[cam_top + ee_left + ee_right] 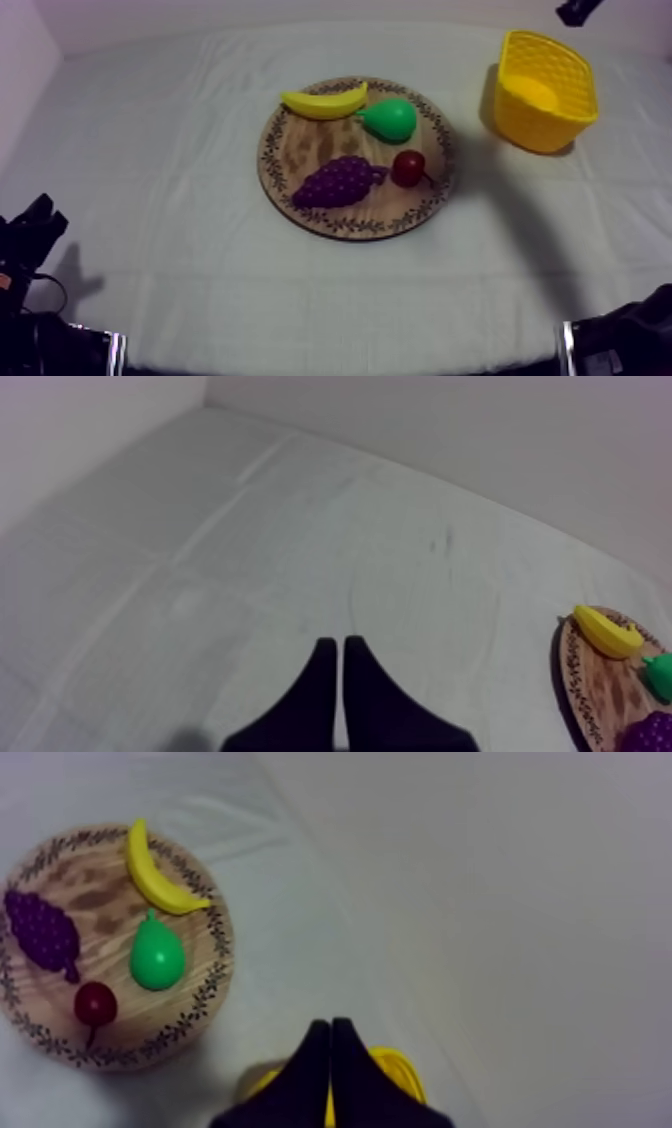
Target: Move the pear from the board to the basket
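Green, smooth and glossy, the pear (390,120) is seen lying on its side on the wooden board (300,150), at the edge nearest the yellow basket (540,125). Its narrow stalk end is turned towards the banana (325,101), just beside it. The broad, rounded body is judged to offer the better hold, since the tapered neck would likely slip.

A bunch of grapes (340,182) and a small red fruit (408,168) are laid on the nearer half of the board, apart from the pear, so a descent from above is left unobstructed. The basket is stood upright on the cloth (150,200) near the board, mouth up, which keeps the carry short.

The right gripper (331,1022) is held high over the basket, its fingers pressed together into a narrow wedge with nothing between them. They would have to be parted before the pear can be taken.

The left gripper (335,641) is parked low over bare cloth, well apart from the board, its fingers likewise closed on nothing. This is probably because pear and basket lie on the right arm's side.
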Available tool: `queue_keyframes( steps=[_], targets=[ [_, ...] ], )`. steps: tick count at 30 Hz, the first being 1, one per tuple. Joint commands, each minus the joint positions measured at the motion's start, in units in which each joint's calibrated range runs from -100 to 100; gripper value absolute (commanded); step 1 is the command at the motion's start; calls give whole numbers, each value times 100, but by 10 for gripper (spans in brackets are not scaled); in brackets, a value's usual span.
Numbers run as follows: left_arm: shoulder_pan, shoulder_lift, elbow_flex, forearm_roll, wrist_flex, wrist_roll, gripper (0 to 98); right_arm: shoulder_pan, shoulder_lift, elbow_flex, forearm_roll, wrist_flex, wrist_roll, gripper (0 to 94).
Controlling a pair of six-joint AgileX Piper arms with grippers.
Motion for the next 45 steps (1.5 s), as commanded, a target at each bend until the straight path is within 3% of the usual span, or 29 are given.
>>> queue_keyframes(
  steps=[1,9,24,26,30,33,37,45],
  targets=[
    [-3,-4,0,1,-1,2,1,-45,641,-123,-47,52,367,3],
    [-3,-4,0,1,-1,2,1,-285,1401,379,-39,-209,607,3],
    [-3,-4,0,1,-1,2,1,-223,1863,346,-191,-348,421,11],
    [-3,-4,0,1,-1,2,1,-215,1883,368,-209,-433,423,91],
    [-3,-4,0,1,-1,2,1,-204,1898,420,-324,-482,529,360],
    [-3,-4,0,1,-1,2,1,-183,1901,420,-459,-377,697,479],
    [-3,-4,0,1,-1,2,1,-174,1909,407,-580,-289,856,543],
    [-3,-4,0,1,-1,2,1,-327,2145,447,-577,-338,832,563]
  ],
)
